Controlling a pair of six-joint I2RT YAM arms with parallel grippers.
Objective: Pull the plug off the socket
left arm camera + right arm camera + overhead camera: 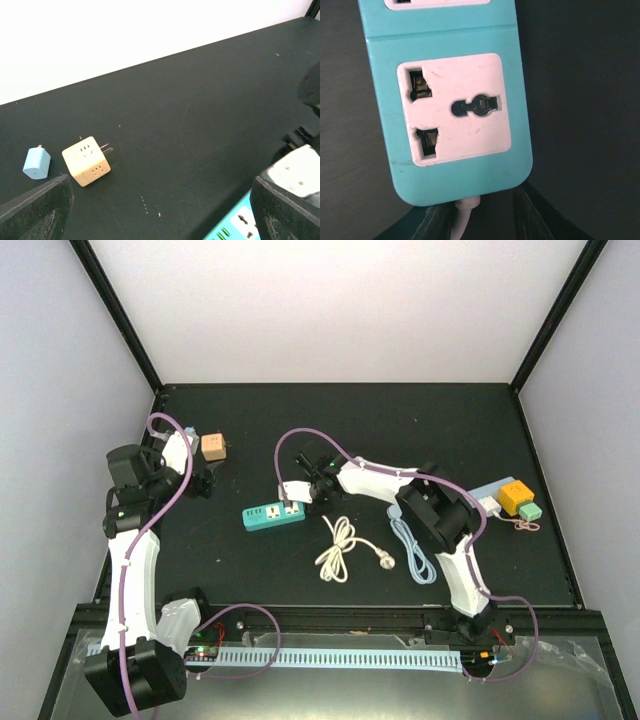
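The teal strip lies flat near the middle of the black desk. Its two sockets that face up carry nothing. A white cord comes out of the strip's right end, and there the right claw is placed. In the right wrist view its two fingers stand narrow, one on each side of a white piece that comes out of the strip's end. Whether they already press it, one cannot tell. The left claw is wide and holds nothing. It is above the desk, to the left of the strip. A beige cube and a small blue charger lie before it, just beside each other. A white cable and a blue cable lie near the strip.
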